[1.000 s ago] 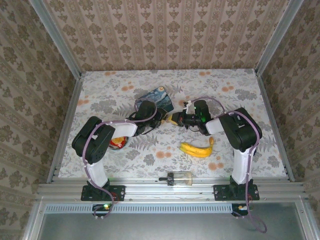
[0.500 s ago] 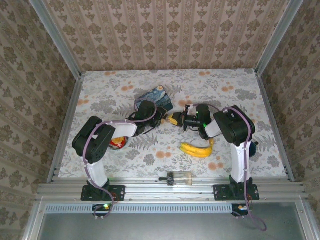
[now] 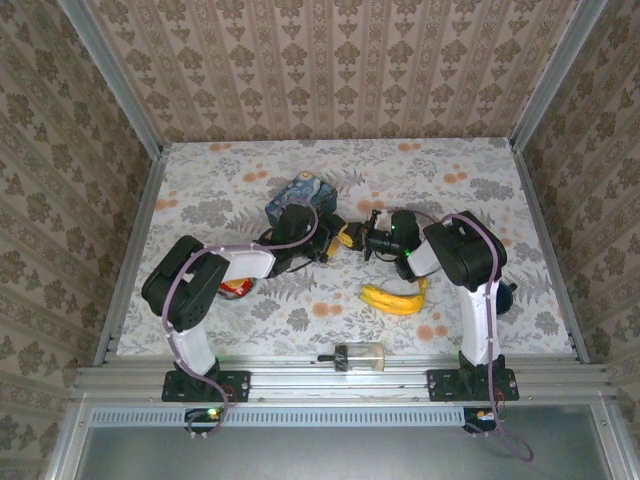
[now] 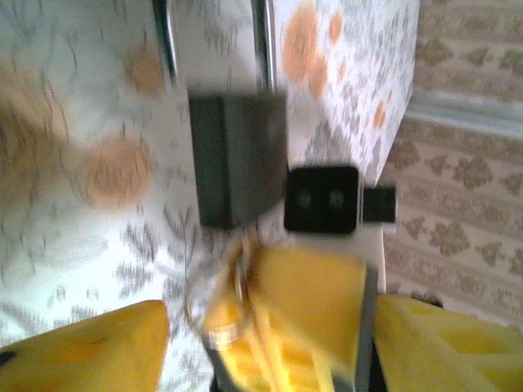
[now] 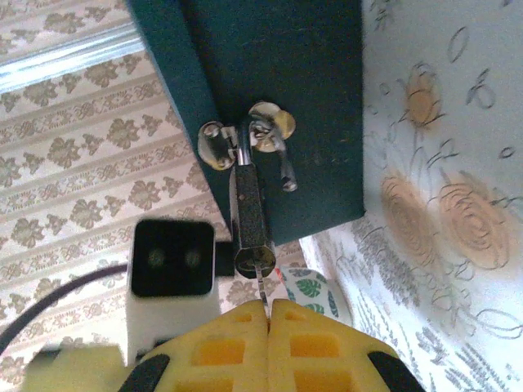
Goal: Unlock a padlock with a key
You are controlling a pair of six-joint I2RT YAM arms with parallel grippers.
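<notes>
The padlock (image 4: 237, 159) sits at mid-table between your two grippers, just in front of the blue tin box (image 3: 300, 190), with its shackle pointing away from your right gripper. Your right gripper (image 5: 268, 322) has its pads pressed together on the key (image 5: 260, 282), whose thin blade meets the keyhole end of the lock. Your left gripper (image 3: 326, 246) has its fingers (image 4: 90, 347) spread wide, and they touch nothing you can see. Treat the lock as a small, rigid lump of metal with smooth sides. It will likely skid or twist under the key's push. Clamp it across the flat faces of the body, leaving the shackle and keyhole free.
</notes>
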